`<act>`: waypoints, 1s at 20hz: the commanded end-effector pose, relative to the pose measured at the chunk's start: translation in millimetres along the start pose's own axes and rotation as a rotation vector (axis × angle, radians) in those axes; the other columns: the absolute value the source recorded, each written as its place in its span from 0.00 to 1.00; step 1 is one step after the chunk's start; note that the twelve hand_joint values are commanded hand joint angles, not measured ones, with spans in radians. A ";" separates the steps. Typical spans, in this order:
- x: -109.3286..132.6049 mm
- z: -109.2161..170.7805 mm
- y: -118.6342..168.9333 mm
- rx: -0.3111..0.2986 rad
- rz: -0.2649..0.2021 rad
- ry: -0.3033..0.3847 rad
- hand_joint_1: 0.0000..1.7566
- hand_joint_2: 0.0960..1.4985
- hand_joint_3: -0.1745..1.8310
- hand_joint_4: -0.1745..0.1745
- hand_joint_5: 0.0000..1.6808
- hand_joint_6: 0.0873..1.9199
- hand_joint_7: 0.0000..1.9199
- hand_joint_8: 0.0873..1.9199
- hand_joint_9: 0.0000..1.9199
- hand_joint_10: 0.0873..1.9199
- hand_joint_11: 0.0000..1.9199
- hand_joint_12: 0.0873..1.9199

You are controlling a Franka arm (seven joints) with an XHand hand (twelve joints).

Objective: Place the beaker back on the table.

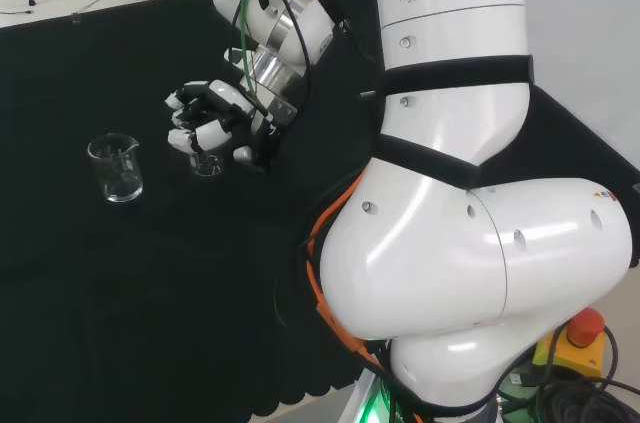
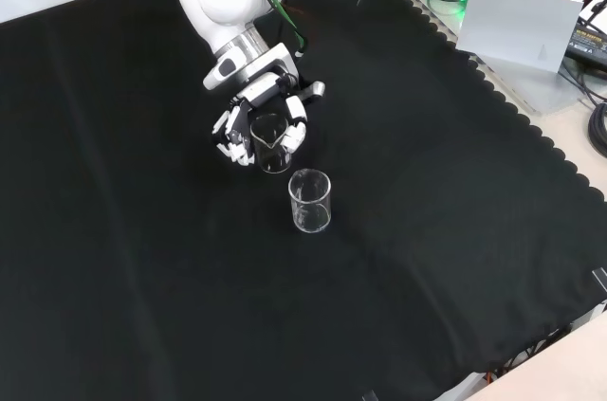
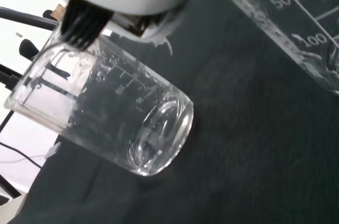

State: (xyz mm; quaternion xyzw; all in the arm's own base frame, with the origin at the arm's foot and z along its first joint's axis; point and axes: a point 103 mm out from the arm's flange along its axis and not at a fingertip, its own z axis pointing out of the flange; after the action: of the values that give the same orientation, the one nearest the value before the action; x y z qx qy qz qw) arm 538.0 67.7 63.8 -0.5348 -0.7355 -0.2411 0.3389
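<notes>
A small clear glass beaker (image 2: 272, 145) stands upright within the curled fingers of the black and white hand (image 2: 254, 109) near the middle of the cloth. In the head view the hand (image 1: 212, 115) sits over the beaker (image 1: 205, 164), whose base is down at the cloth; I cannot tell whether it touches. The wrist view shows the same beaker (image 3: 111, 115) close up at the upper right, cut off by the picture's edge, with printed graduation marks.
A second, larger clear beaker (image 2: 310, 200) stands empty on the black cloth just in front of the held one; in the head view this beaker (image 1: 115, 169) is to its left. It shows whole in the wrist view. The arm's white links (image 1: 450, 193) stand at the right.
</notes>
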 end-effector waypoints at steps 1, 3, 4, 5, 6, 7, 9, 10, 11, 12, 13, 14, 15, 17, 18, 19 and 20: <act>6.1 -22.9 -7.2 -0.028 0.018 -0.023 0.56 0.24 0.48 0.32 0.28 0.32 0.52 0.00 0.40 0.25 0.11 0.71; 10.7 -33.3 -11.6 -0.036 0.025 -0.040 0.56 0.25 0.48 0.32 0.28 0.31 0.52 0.00 0.39 0.26 0.11 0.71; 12.8 -37.8 -13.8 -0.034 0.029 -0.050 0.55 0.25 0.47 0.32 0.28 0.31 0.51 0.00 0.39 0.26 0.10 0.71; 14.9 -41.7 -16.1 -0.031 0.035 -0.058 0.55 0.25 0.47 0.32 0.28 0.30 0.51 0.00 0.38 0.27 0.10 0.71; 17.4 -45.4 -19.0 -0.034 0.038 -0.063 0.55 0.25 0.47 0.32 0.28 0.30 0.50 0.00 0.37 0.27 0.09 0.71; 19.7 -48.3 -21.9 -0.037 0.038 -0.068 0.55 0.26 0.47 0.32 0.28 0.29 0.50 0.00 0.37 0.27 0.09 0.72; 25.3 -53.7 -28.8 -0.045 0.037 -0.076 0.55 0.26 0.46 0.32 0.28 0.29 0.49 0.00 0.36 0.28 0.08 0.72; 28.2 -56.0 -32.1 -0.048 0.037 -0.082 0.55 0.26 0.46 0.32 0.28 0.28 0.49 0.00 0.35 0.28 0.07 0.72; 31.2 -58.6 -35.8 -0.053 0.037 -0.086 0.55 0.26 0.46 0.33 0.28 0.28 0.48 0.00 0.35 0.28 0.07 0.72; 34.0 -61.2 -39.1 -0.058 0.039 -0.090 0.55 0.26 0.46 0.33 0.28 0.28 0.48 0.00 0.35 0.28 0.07 0.72; 36.8 -64.0 -42.7 -0.065 0.040 -0.095 0.55 0.26 0.46 0.33 0.28 0.28 0.48 0.00 0.35 0.28 0.07 0.72; 39.7 -66.7 -46.1 -0.070 0.042 -0.102 0.55 0.26 0.46 0.33 0.28 0.28 0.48 0.00 0.35 0.29 0.07 0.72; 41.6 -69.1 -49.2 -0.074 0.045 -0.108 0.55 0.26 0.46 0.32 0.28 0.28 0.48 0.00 0.34 0.29 0.07 0.72; 44.6 -73.1 -55.5 -0.077 0.056 -0.120 0.55 0.26 0.46 0.32 0.28 0.27 0.48 0.00 0.34 0.29 0.07 0.72; 45.6 -74.9 -58.9 -0.078 0.067 -0.125 0.55 0.26 0.46 0.32 0.28 0.27 0.48 0.00 0.34 0.29 0.07 0.72; 46.4 -76.6 -61.8 -0.081 0.073 -0.130 0.55 0.26 0.46 0.32 0.28 0.27 0.47 0.00 0.33 0.29 0.06 0.73; 46.7 -78.7 -64.8 -0.085 0.081 -0.138 0.55 0.26 0.46 0.32 0.28 0.26 0.47 0.00 0.33 0.30 0.06 0.73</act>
State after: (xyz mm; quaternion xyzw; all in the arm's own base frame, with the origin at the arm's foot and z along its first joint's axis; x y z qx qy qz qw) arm 501.4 32.6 140.9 -0.5714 -0.7326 -0.2314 0.2886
